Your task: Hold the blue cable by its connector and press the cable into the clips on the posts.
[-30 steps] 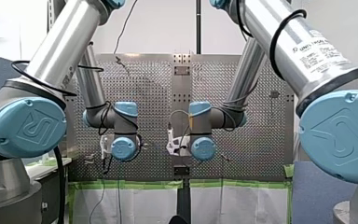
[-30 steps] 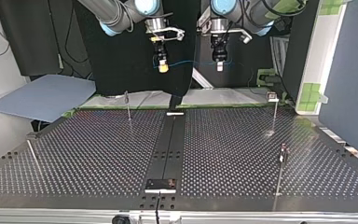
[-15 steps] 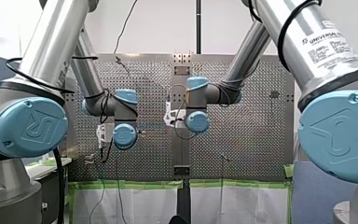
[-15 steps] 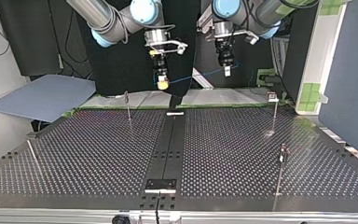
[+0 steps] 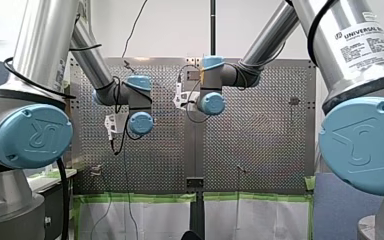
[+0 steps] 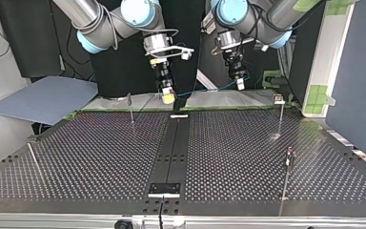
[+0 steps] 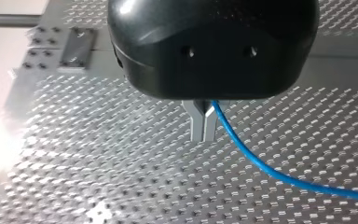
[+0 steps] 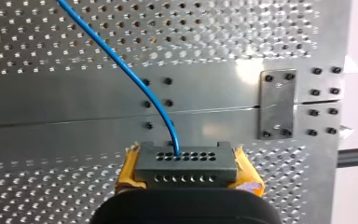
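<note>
Our right gripper (image 8: 186,173) clamps the connector (image 8: 186,161); our left gripper (image 7: 203,127) pinches the blue cable (image 7: 270,172), both above the table (image 6: 100,157).

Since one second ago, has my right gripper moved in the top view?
Yes. My right gripper has moved forward over the table.

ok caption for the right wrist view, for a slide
My right end effector grips the connector of the blue cable above the perforated table.
</note>
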Robot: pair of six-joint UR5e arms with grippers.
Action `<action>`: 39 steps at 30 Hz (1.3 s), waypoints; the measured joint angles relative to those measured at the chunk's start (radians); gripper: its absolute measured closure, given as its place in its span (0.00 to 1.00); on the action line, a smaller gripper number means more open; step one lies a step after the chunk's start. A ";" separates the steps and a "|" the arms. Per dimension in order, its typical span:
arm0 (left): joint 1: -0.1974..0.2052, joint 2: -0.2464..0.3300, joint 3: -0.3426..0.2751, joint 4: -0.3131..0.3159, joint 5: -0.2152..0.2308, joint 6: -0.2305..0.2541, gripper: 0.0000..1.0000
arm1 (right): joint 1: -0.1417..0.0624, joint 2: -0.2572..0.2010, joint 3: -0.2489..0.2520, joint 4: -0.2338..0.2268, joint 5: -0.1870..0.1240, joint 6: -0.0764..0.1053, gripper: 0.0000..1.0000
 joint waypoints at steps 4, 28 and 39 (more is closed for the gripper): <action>0.004 0.033 0.033 -0.032 -0.015 -0.014 1.00 | -0.012 -0.037 -0.006 0.037 -0.017 0.008 1.00; 0.048 0.236 0.143 -0.236 -0.038 -0.048 1.00 | -0.007 -0.023 -0.173 0.196 -0.082 0.004 1.00; 0.074 0.333 0.167 -0.333 -0.037 -0.063 1.00 | 0.014 -0.022 -0.258 0.231 -0.085 -0.006 1.00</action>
